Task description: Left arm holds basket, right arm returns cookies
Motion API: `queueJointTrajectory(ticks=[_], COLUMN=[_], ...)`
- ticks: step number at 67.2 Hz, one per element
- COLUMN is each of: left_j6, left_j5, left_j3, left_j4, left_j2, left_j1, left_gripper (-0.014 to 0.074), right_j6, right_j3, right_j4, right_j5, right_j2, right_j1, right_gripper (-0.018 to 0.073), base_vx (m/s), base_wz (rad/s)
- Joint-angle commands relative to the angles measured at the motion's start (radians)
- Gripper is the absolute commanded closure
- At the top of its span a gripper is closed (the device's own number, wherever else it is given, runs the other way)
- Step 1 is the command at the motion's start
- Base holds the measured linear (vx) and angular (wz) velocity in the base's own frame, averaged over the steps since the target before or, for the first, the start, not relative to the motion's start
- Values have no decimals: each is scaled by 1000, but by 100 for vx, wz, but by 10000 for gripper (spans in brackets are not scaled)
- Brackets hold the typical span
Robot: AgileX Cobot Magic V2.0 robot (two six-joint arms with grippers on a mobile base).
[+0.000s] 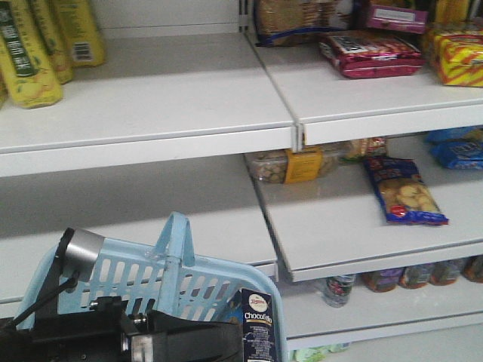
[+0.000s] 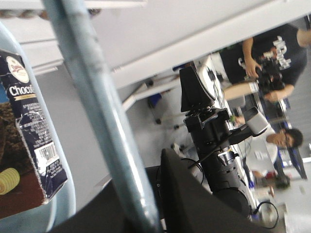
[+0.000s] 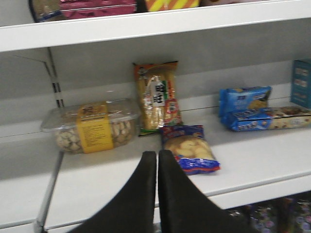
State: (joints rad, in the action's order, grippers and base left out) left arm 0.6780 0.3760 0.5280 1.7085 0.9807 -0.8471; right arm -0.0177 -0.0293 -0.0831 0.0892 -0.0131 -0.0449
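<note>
The light blue basket (image 1: 121, 275) hangs at the lower left in the front view, tilted, below the shelves. My left gripper (image 2: 141, 199) is shut on its hoop handle (image 2: 92, 107), which runs between the two black fingers. The silver-grey cylinder of the left arm (image 1: 79, 253) shows beside the basket. The dark navy cookies box (image 1: 256, 328) stands in the basket's right corner; it also appears in the left wrist view as the cookies box (image 2: 29, 131). My right gripper (image 3: 157, 154) is shut and holds nothing. It hovers in front of the middle shelf, apart from the basket.
The middle shelf (image 3: 272, 160) carries a clear tub with an orange label (image 3: 92, 128), a blue biscuit bag (image 3: 190, 148), an upright snack bag (image 3: 156, 96) and blue packs (image 3: 245, 108). The upper shelf holds yellow bottles (image 1: 34, 49) and red packs (image 1: 370, 53). People (image 2: 272, 63) stand behind the robot.
</note>
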Motion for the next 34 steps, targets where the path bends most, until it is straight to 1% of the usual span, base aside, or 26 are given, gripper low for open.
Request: queueJointTrajectory(ticks=[1, 10, 17, 25, 34], left_j6=[15, 15, 15, 15, 15], left_j5=[37, 37, 37, 37, 37], left_j3=[34, 34, 34, 34, 34], left_j4=[70, 70, 70, 70, 70], left_j2=[-18, -18, -18, -18, -18], left_j1=[-3, -3, -3, -3, -3], left_gripper=[603, 603, 603, 603, 603], right_j6=[-5, -5, -5, -5, -5], right_j3=[-2, -2, -2, -2, -2], right_j4=[6, 6, 6, 6, 6], right_j5=[-71, -71, -71, -71, -71], right_j2=[-5, -5, -5, -5, -5], right_j1=[-6, -6, -6, -6, -6], right_gripper=[567, 567, 567, 567, 567], base_vx=[-2, -2, -1, 0, 2], base_wz=[66, 58, 41, 22, 7])
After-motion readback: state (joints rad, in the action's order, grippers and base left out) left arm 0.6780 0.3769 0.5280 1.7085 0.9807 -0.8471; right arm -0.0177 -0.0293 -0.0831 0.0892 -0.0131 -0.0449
